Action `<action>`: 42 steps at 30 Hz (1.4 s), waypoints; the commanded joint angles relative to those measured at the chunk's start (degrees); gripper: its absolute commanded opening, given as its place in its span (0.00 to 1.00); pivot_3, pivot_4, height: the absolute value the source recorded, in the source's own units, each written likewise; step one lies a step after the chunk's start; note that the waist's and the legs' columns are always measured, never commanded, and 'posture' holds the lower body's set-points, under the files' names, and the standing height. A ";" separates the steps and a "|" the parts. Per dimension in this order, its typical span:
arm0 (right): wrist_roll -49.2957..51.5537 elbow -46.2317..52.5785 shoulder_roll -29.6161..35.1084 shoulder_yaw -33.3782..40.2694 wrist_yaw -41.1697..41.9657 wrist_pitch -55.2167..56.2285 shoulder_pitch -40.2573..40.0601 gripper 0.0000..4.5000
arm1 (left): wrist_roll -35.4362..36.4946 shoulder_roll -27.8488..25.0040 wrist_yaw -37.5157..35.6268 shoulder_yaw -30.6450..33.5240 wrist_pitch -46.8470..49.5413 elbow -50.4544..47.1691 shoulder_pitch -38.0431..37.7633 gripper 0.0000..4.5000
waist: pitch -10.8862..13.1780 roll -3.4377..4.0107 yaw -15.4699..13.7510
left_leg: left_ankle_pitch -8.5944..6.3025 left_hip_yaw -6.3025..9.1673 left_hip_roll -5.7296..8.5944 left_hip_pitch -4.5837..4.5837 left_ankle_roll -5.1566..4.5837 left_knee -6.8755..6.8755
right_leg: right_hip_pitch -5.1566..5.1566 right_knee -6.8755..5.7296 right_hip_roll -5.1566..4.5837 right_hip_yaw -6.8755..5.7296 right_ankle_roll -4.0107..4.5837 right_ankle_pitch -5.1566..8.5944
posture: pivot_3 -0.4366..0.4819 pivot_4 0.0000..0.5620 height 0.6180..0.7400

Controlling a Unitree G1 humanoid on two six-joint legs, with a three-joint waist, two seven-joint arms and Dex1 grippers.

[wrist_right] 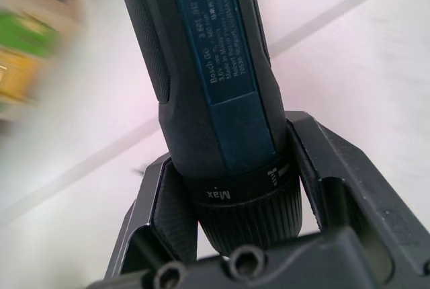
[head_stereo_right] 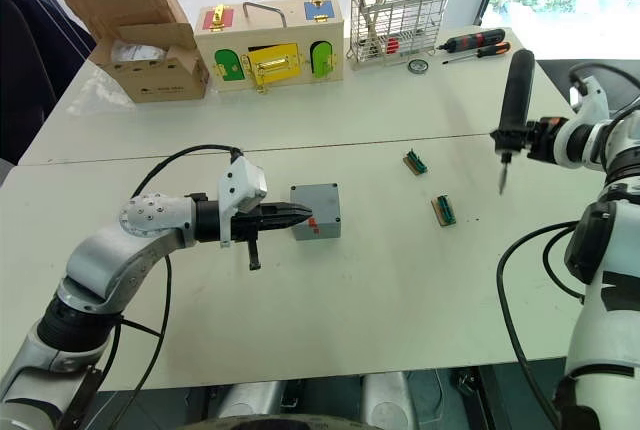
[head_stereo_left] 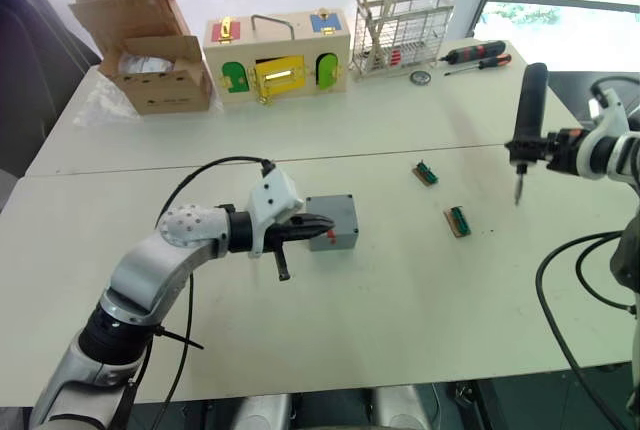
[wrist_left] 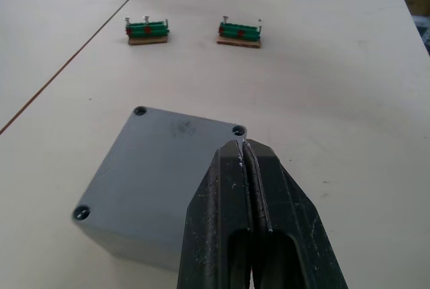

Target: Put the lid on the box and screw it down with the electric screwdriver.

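Observation:
The grey box (head_stereo_left: 338,226) stands mid-table with the lid (wrist_left: 161,168) lying flat on top, a screw hole at each visible corner. My left gripper (wrist_left: 243,148) is shut with nothing between its fingers. Its tip rests over the lid's edge near one corner, reaching in from the box's left side (head_stereo_left: 316,222). Out to the right, my right gripper (head_stereo_left: 528,148) is shut on the electric screwdriver (head_stereo_left: 530,105). The tool stands upright in the air above the table with its metal bit pointing down. In the right wrist view the black fingers (wrist_right: 161,201) clamp its collar (wrist_right: 242,188).
Two green terminal blocks (head_stereo_left: 426,173) (head_stereo_left: 458,221) lie between the box and the screwdriver. At the back stand a cardboard box (head_stereo_left: 150,50), a wooden box with coloured latches (head_stereo_left: 277,55), a wire rack (head_stereo_left: 403,30) and hand screwdrivers (head_stereo_left: 478,53). A seam (head_stereo_left: 200,160) crosses the table.

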State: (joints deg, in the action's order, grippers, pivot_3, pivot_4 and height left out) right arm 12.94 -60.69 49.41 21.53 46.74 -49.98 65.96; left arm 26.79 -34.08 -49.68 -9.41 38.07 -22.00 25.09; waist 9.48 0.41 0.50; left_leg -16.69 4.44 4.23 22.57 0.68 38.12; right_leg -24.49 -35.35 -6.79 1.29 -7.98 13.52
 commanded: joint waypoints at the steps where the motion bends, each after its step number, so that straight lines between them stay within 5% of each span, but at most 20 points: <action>1: 21.30 42.44 -13.98 20.44 -8.10 -4.20 -11.22 0.40 | 0.31 -0.63 -0.92 2.92 -1.15 3.38 3.58 0.00 | 0.03 -0.06 0.28 | -0.01 0.07 -0.03 0.01 -0.01 0.13 | 0.03 -0.08 0.00 -0.07 -0.02 -0.01 | 0.48 0.27 0.95; 5: 28.78 72.68 -31.80 20.88 -20.59 2.84 -19.66 0.40 | 0.26 -0.78 -1.64 3.70 -1.23 6.81 4.83 0.00 | 0.02 0.08 0.54 | 0.01 0.04 -0.08 0.00 0.01 0.03 | -0.37 -0.86 -0.04 -0.01 -0.12 0.00 | 0.48 0.27 0.95; 12: 24.31 88.16 -40.48 0.92 -23.56 11.01 -31.46 0.40 | 0.85 2.05 1.19 3.61 0.11 6.51 3.26 0.00 | -0.03 0.00 0.43 | 0.03 0.06 0.03 -0.03 0.05 0.14 | -0.27 -0.82 -0.08 -0.01 -0.10 -0.01 | 0.48 0.27 0.95; 21: 17.35 84.24 -42.70 -13.40 -21.32 23.09 -38.83 0.40 | -5.01 4.22 5.21 -2.82 0.58 6.89 2.43 0.00 | -0.02 0.01 0.43 | 0.04 0.04 0.00 -0.06 0.07 0.08 | -0.33 -0.85 -0.04 -0.01 -0.10 0.00 | 0.48 0.27 0.95; 42: 8.97 74.84 -42.51 -21.55 -20.35 36.83 -43.51 0.40 | -8.06 5.29 3.14 -3.73 -1.53 11.10 1.65 0.00 | -0.03 0.00 0.44 | 0.04 0.06 0.00 -0.11 0.08 0.06 | -0.31 -0.78 -0.02 -0.02 -0.09 0.00 | 0.48 0.27 0.95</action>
State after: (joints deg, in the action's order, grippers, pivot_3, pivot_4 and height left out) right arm 21.94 12.10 7.31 0.18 26.14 -15.85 21.19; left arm 19.61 -28.01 -46.19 -12.72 36.42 -10.96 27.27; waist 9.45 0.41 0.94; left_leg -16.65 4.50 4.22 22.47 0.76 38.18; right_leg -24.80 -36.12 -6.81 1.26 -8.07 13.52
